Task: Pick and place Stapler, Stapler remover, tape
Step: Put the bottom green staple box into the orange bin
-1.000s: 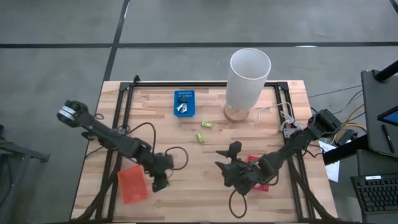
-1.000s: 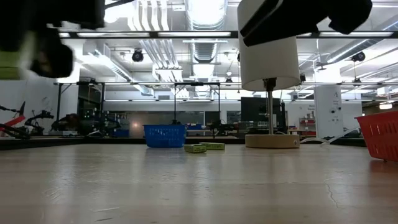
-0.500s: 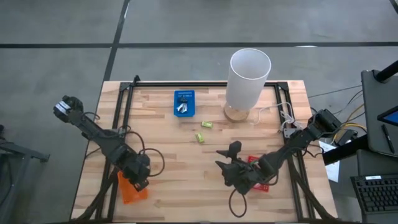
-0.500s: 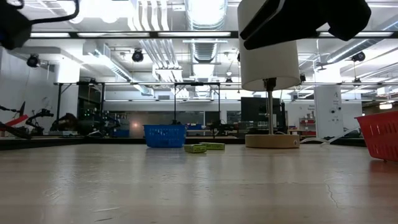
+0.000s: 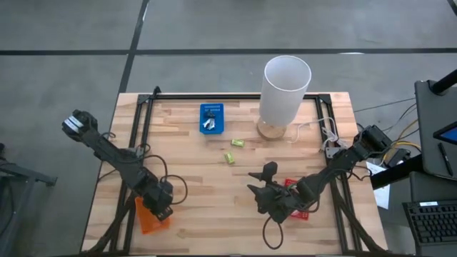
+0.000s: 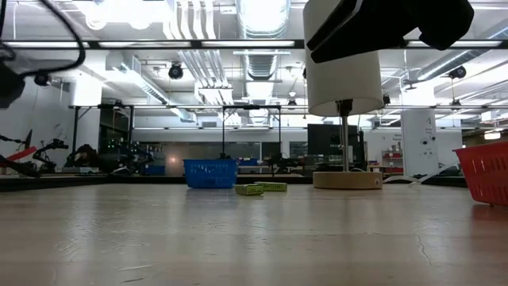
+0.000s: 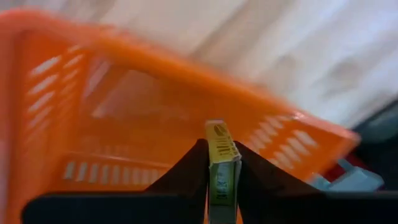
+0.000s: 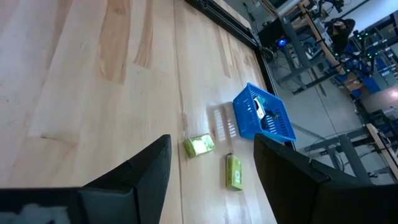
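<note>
The left tool (image 5: 161, 209) hangs over the orange basket (image 5: 148, 216) at the near left corner of the bench (image 5: 193, 171). Its fingers (image 7: 189, 171) are clamped on a small green and yellow box (image 7: 221, 163), held on edge between them; the left wrist view shows the box just above the basket's open top, with the slotted orange walls behind and below it. Whether the box touches the basket cannot be told.

Farther toward the middle of the bench, near the back edge, stands a blue basket (image 5: 211, 118) with a pale, shiny item (image 5: 208, 124) inside; what that item is cannot be made out. Just in front of it and a little to the right lie two more small green boxes (image 5: 233, 150), near each other but apart, flat on the wood. The right wrist view shows them too, beside the blue basket (image 8: 263, 120), and in the low view they sit between the blue basket (image 6: 210, 172) and the lamp's round base (image 6: 347, 179).

The white cylindrical lamp (image 5: 285, 89) stands right of the blue basket, at the back of the bench.

The right tool (image 5: 262, 183) hovers low over the near middle of the bench, pointing toward the green boxes, with its fingers (image 8: 145, 169) about half open and nothing between them. A red basket (image 5: 298, 198) lies under the right arm, mostly covered by it; its slotted wall shows at the edge of the low view (image 6: 484, 171).
</note>
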Action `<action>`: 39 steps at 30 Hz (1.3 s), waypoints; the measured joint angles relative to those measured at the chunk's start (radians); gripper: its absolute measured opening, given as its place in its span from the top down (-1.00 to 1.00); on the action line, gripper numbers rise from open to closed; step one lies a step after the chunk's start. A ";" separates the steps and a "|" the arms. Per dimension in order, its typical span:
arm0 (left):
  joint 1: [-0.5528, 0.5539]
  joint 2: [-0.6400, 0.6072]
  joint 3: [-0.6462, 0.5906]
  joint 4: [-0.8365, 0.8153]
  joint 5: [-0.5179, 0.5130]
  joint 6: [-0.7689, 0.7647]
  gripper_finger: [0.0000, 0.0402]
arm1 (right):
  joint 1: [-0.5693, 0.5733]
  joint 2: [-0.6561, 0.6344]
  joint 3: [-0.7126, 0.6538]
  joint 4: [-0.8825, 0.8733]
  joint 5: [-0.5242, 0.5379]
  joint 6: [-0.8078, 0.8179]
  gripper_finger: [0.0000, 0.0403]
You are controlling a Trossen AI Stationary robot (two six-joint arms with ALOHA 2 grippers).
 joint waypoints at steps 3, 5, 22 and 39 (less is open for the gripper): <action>-0.001 0.000 -0.041 0.004 0.023 -0.020 0.55 | 0.000 0.000 0.000 0.000 0.000 0.000 -0.10; -0.001 0.000 -0.057 0.010 0.023 -0.025 0.47 | 0.000 0.000 0.000 0.000 0.000 0.000 -0.10; 0.000 -0.025 -0.053 -0.027 -0.035 0.027 -0.08 | -0.001 0.000 0.000 0.001 0.000 0.005 -0.10; 0.002 -0.280 -0.038 -0.140 -0.289 0.093 -0.09 | -0.053 0.000 -0.002 0.003 -0.017 0.116 -0.09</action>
